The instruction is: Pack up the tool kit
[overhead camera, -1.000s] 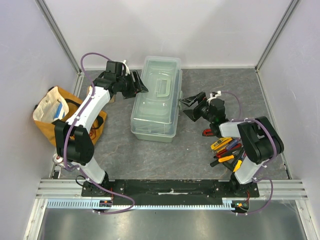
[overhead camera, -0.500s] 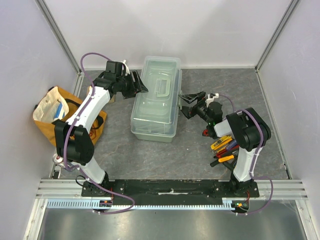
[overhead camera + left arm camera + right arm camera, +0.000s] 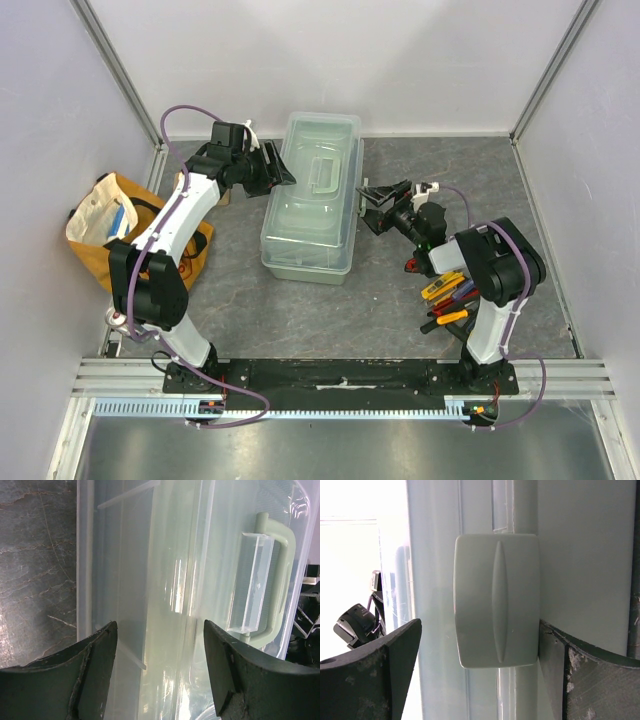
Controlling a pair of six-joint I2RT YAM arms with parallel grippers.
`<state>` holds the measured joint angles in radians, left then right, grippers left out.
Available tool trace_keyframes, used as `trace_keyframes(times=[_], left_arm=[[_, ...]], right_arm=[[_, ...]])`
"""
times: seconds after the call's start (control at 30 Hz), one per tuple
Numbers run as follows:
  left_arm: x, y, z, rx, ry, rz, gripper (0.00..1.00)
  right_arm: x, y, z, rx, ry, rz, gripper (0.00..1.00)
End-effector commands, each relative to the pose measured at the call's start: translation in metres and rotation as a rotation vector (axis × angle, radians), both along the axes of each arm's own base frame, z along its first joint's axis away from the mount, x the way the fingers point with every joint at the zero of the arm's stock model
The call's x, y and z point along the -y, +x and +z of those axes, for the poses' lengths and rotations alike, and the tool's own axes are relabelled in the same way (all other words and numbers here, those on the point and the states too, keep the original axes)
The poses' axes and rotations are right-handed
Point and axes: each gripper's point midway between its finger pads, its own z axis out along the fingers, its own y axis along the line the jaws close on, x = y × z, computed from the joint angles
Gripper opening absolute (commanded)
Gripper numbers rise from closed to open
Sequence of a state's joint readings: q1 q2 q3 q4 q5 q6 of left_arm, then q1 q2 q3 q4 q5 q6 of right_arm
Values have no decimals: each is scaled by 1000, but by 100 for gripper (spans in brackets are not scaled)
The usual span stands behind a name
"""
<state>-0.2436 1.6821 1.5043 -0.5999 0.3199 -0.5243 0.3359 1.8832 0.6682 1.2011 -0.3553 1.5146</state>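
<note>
The pale green toolbox [image 3: 312,195] stands shut in the middle of the table, its translucent lid and handle [image 3: 272,575] showing in the left wrist view. My left gripper [image 3: 279,166] is closed on the lid's left edge [image 3: 160,672]. My right gripper [image 3: 372,206] is open at the box's right side. In the right wrist view its jaws [image 3: 479,630] stand on either side of the pale green latch [image 3: 496,600], and the right finger [image 3: 585,675] touches the latch's edge. Several hand tools [image 3: 452,297] with red, yellow and blue handles lie at the right.
A yellow-orange cloth bag [image 3: 105,228] lies at the left by the wall. Walls close in the table on the left, the back and the right. The tools lie beside the right arm's base.
My right gripper has moved up a little at the toolbox's right side. The left arm and the toolbox have not moved.
</note>
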Motion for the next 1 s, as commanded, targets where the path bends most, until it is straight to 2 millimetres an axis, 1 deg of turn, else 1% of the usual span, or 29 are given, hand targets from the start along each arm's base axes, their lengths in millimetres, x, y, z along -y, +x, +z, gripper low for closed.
trace_keyframes(times=[0.0, 0.1, 0.17, 0.3, 0.37, 0.43, 0.5, 0.57, 0.6, 0.73, 0.8, 0.97], left_arm=[[-4, -37, -57, -193, 105, -65, 73], [-4, -38, -58, -197, 103, -65, 73], [-4, -37, -59, -199, 105, -64, 73], [-5, -38, -60, -200, 107, -67, 73], [-4, -38, -61, -203, 106, -66, 73], [-4, -38, -61, -202, 105, -68, 73], [-4, -38, -60, -202, 105, -69, 72], [-4, -39, -61, -202, 107, -71, 73], [-4, -39, -61, -202, 107, -73, 72], [-3, -39, -61, -205, 101, -76, 72], [-3, -39, -61, -206, 98, -75, 72], [-2, -39, -60, -205, 97, -77, 72]], right_arm=[[-28, -35, 78, 294, 49, 137, 97], [-29, -34, 68, 257, 2, 131, 93], [-29, -31, 60, 228, -35, 127, 88], [-32, -29, 50, 208, -80, 136, 77], [-36, -29, 47, 204, -94, 147, 76], [-39, -30, 46, 205, -101, 158, 82], [-42, -31, 46, 210, -100, 170, 90], [-45, -34, 47, 213, -85, 182, 93], [-45, -36, 48, 223, -64, 188, 93], [-46, -47, 76, 309, 102, 220, 94], [-44, -49, 84, 336, 139, 219, 94], [-43, -51, 80, 363, 70, 210, 96]])
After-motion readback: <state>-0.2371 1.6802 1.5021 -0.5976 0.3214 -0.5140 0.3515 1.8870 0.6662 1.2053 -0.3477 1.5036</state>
